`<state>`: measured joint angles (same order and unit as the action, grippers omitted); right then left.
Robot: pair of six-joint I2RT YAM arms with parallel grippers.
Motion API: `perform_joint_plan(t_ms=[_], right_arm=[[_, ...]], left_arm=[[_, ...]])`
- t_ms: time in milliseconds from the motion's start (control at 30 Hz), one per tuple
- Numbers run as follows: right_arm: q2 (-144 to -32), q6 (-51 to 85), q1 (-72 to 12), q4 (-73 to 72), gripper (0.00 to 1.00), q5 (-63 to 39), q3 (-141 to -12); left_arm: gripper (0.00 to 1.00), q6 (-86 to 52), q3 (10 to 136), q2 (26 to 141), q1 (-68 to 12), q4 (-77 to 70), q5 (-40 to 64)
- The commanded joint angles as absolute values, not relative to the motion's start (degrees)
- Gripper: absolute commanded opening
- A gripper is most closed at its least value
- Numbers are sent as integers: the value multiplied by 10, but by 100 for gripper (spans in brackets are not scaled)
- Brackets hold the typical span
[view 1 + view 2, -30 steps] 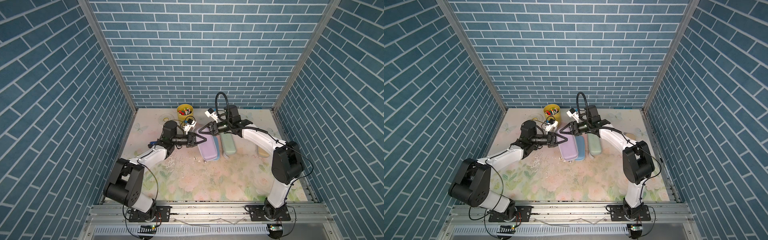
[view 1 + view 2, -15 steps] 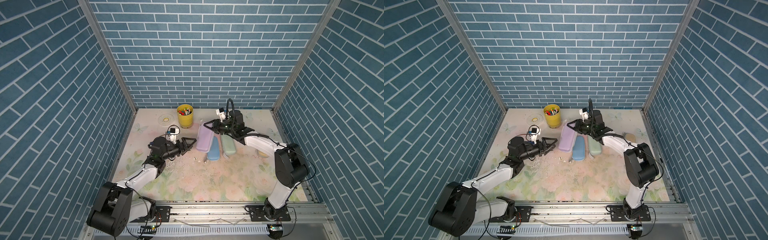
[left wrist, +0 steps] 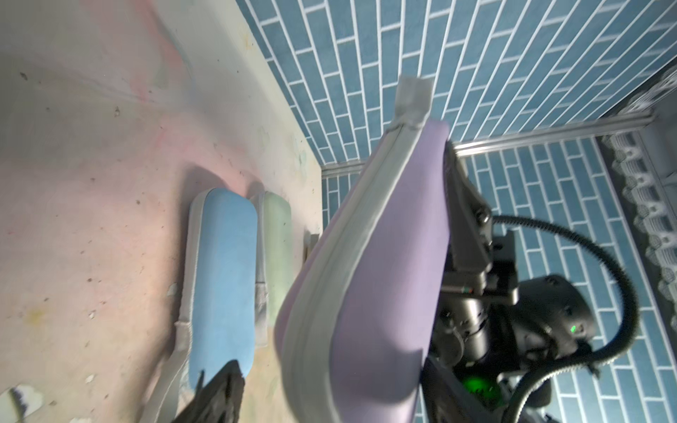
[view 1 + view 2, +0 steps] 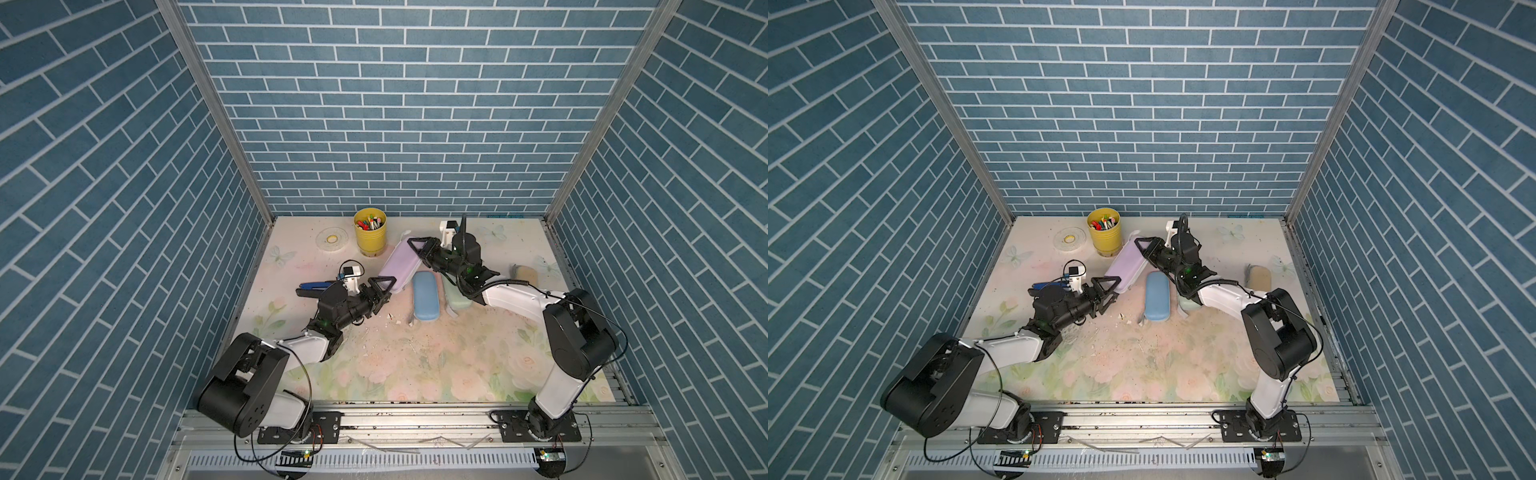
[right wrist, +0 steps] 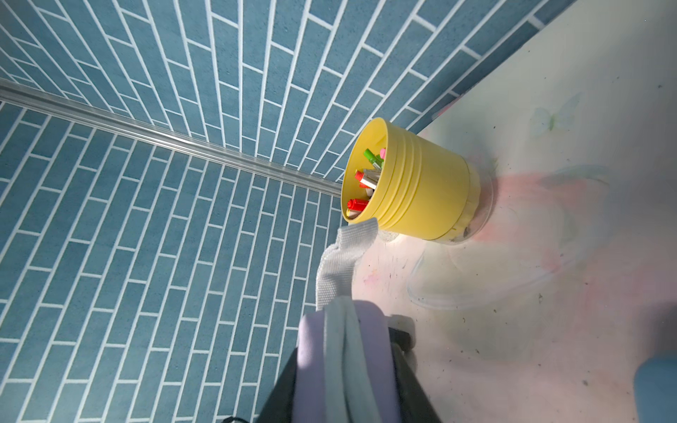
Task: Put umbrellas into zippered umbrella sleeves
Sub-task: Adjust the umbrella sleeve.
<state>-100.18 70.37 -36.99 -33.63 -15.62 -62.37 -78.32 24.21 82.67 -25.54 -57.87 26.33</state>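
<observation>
My right gripper (image 4: 414, 246) (image 5: 344, 351) is shut on the far end of the lilac sleeve (image 4: 399, 264) (image 5: 342, 370) and holds it tilted, with its grey strap hanging free. My left gripper (image 4: 387, 289) (image 3: 329, 397) stands open around the sleeve's near end (image 3: 384, 256), with a gap showing at one finger (image 3: 219, 395). To the right, the light blue sleeve (image 4: 424, 295) and the mint sleeve (image 4: 455, 299) lie zipped side by side, the mint one partly under the right arm. The cream-tan sleeve (image 4: 525, 272) lies at the far right. Folded umbrellas, blue and black, show by my left wrist.
A yellow cup of pens (image 4: 370, 232) stands at the back, close to the lilac sleeve's far end, with a clear tape roll (image 4: 331, 240) to its left. The folded blue and black umbrellas lie behind the left wrist. White crumbs (image 4: 390, 318) dot the mat.
My left arm has drawn back and down to the front left, and its jaws have widened. The right gripper has come lower, and the lilac sleeve's near end has swung left and back.
</observation>
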Motion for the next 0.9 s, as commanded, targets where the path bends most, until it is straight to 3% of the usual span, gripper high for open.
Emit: perform_joint_plan(t_ms=[0,67,200,300,400,500,633,867], right_arm=[[-972,789,-388,-424,12,-143,-623],[-968,793,-388,-421,21,-137,-617],[-955,768,-376,-377,53,-170,-611],[-912,695,-343,-302,62,-198,-575],[-824,512,-344,-136,63,-127,-544],[-777,346,-406,-68,58,-4,-512],[-777,281,-468,-109,55,46,-483],[-845,191,-554,-131,54,57,-540]], left_arm=[[66,-835,264,861,-259,-680,220],[55,-851,273,882,-260,-707,227],[35,-870,268,901,-258,-747,228],[31,-867,267,896,-248,-746,231],[30,-830,277,878,-230,-711,240],[31,-763,301,842,-231,-615,237],[34,-709,319,802,-235,-535,216],[34,-695,340,785,-244,-502,206]])
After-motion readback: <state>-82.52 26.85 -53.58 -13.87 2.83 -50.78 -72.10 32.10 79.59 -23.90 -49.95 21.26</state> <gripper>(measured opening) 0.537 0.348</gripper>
